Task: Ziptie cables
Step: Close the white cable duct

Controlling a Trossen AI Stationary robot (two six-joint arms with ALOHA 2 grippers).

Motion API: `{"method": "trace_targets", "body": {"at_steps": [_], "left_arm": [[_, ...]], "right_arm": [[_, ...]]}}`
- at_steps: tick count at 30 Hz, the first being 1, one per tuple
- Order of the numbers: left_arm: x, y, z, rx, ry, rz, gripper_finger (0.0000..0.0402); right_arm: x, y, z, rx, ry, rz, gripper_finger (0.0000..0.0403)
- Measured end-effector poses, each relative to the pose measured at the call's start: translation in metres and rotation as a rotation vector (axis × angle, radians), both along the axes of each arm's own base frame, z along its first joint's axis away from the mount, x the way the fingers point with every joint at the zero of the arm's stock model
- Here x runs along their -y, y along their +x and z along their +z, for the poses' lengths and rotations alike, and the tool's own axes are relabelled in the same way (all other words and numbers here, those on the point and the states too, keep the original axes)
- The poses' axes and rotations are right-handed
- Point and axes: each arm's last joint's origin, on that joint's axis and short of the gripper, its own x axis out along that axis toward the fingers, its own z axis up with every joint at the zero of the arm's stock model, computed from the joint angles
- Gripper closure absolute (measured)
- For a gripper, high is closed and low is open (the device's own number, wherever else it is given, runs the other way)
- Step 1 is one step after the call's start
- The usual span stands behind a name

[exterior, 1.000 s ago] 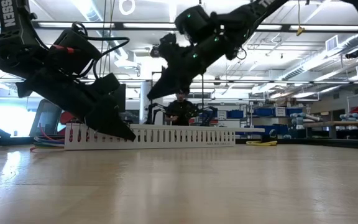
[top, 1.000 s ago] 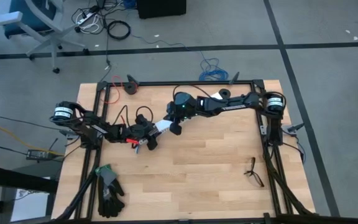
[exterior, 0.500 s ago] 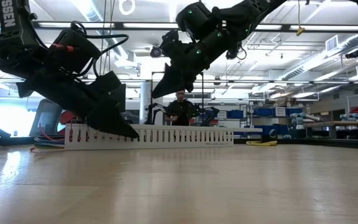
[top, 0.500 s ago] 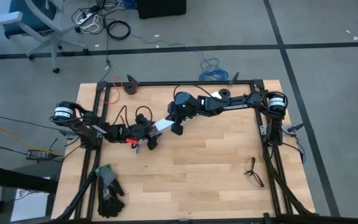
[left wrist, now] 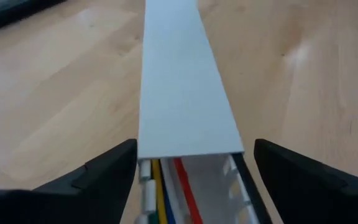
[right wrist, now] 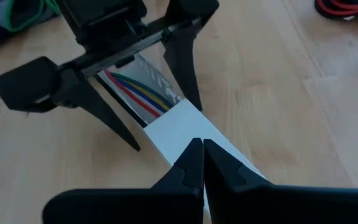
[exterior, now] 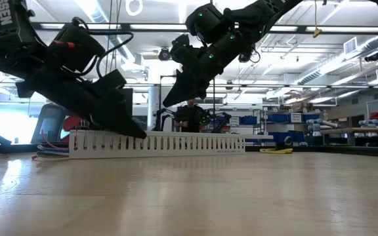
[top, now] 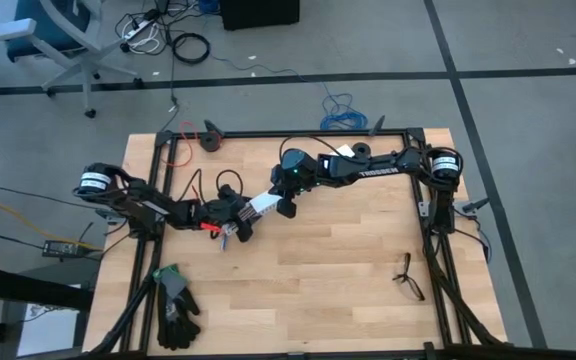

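Several cables (right wrist: 137,94) — red, yellow, blue, green — lie inside white channel (left wrist: 182,93)

**Channel between two hands on the desk's rear left**

The slotted channel (top: 261,205) lies on the desk (top: 348,270), cables (right wrist: 135,94) inside it. The left hand (top: 230,228) straddles its left end; the right hand (top: 284,207) sits over its middle. Gloves (top: 175,305) lie at the front left, a forked object (top: 408,276) at the front right.

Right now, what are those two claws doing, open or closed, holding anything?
Left gripper: open, straddling the white channel with the cables inside.
Right gripper: shut, fingertips over the channel's cover, holding nothing visible.
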Motion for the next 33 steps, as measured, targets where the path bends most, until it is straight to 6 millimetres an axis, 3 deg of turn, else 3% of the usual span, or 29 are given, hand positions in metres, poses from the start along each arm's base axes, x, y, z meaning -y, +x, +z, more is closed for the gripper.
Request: {"method": "trace_targets", "body": {"at_steps": [12, 19, 33], "left_arm": [[0.001, -0.020, 0.008, -0.151, -0.020, 0.060, 0.0069], [0.014, -0.026, 0.023, -0.105, -0.012, 0.026, 0.0069], [0.018, -0.027, 0.004, -0.209, -0.008, 0.006, 0.0071]], "right_arm": [[0.000, -0.001, -0.001, -0.008, -0.004, 0.004, 0.0403], [0.008, -0.006, -0.005, -0.066, 0.009, -0.016, 0.0403], [0.009, -0.009, -0.008, -0.110, 0.018, -0.022, 0.0403]]}}
